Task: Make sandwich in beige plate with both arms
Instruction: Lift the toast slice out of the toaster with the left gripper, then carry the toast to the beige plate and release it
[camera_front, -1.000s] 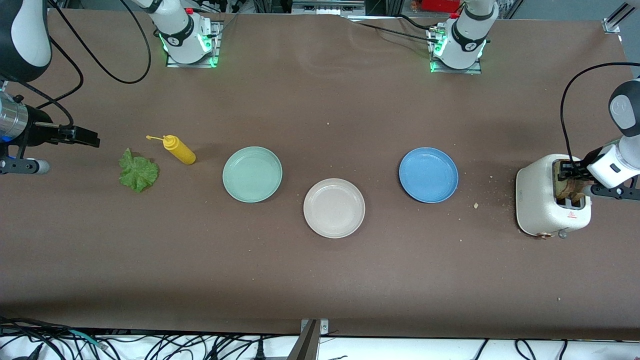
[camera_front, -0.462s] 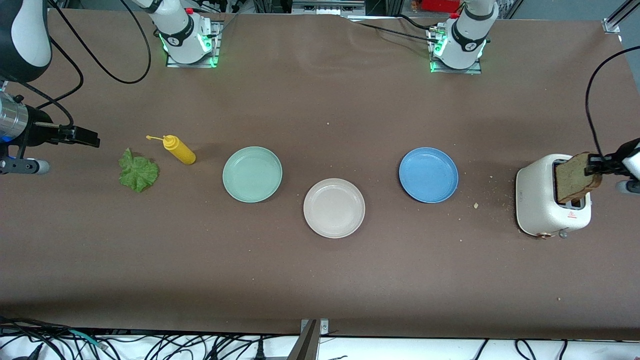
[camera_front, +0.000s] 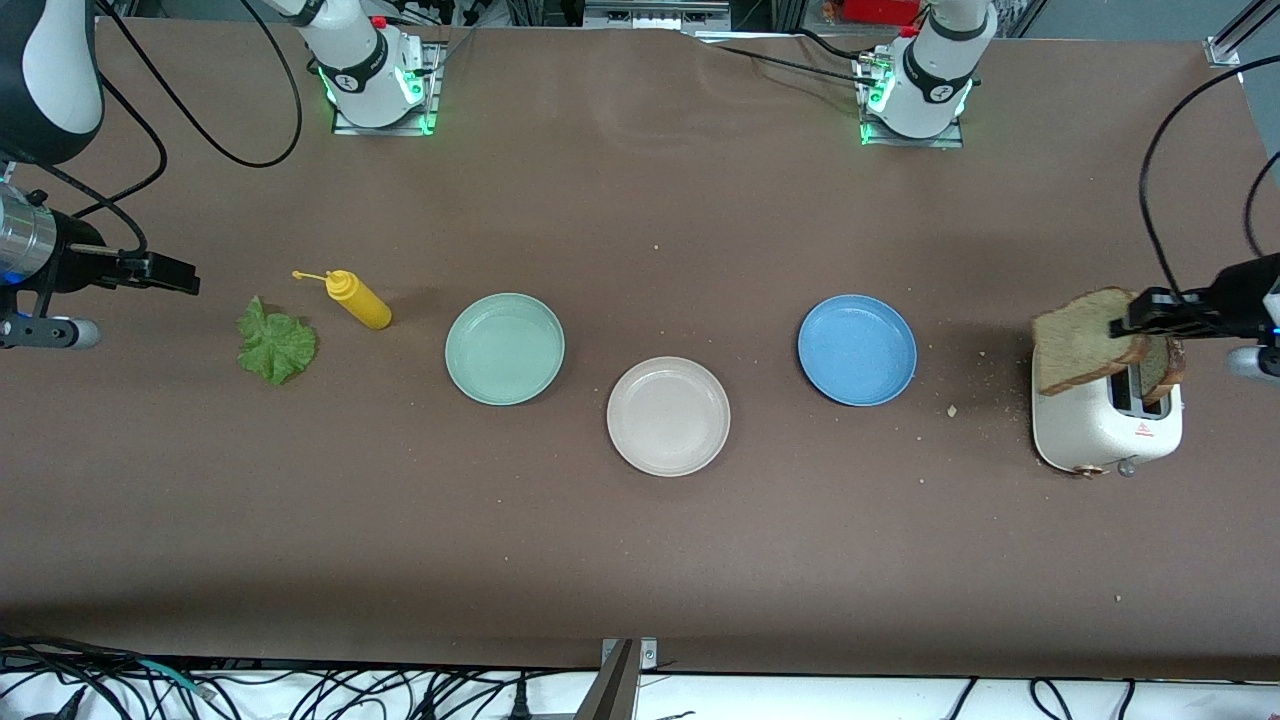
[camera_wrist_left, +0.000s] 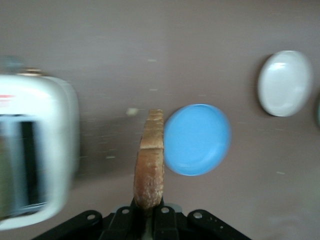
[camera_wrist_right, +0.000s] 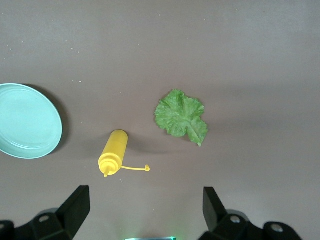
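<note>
My left gripper (camera_front: 1135, 322) is shut on the top edge of a tan bread slice (camera_front: 1082, 342), which hangs upright over the white toaster (camera_front: 1095, 425). The left wrist view shows that slice (camera_wrist_left: 150, 165) edge-on, pinched in the left gripper (camera_wrist_left: 148, 220). A second bread slice (camera_front: 1166, 365) stands in the toaster's slot. The beige plate (camera_front: 668, 416) lies bare mid-table, nearer the front camera than the other two plates. The green lettuce leaf (camera_front: 275, 345) lies flat toward the right arm's end. My right gripper (camera_front: 165, 272) waits open in the air beside the lettuce (camera_wrist_right: 181, 116), holding nothing.
A blue plate (camera_front: 857, 350) sits between the beige plate and the toaster. A mint-green plate (camera_front: 505, 348) and a yellow squeeze bottle (camera_front: 358, 298) lying on its side sit toward the lettuce. Crumbs dot the table near the toaster.
My left gripper has pulled the bread slice up out of the toaster and carried it toward the blue plate's side. The right arm has not moved.
</note>
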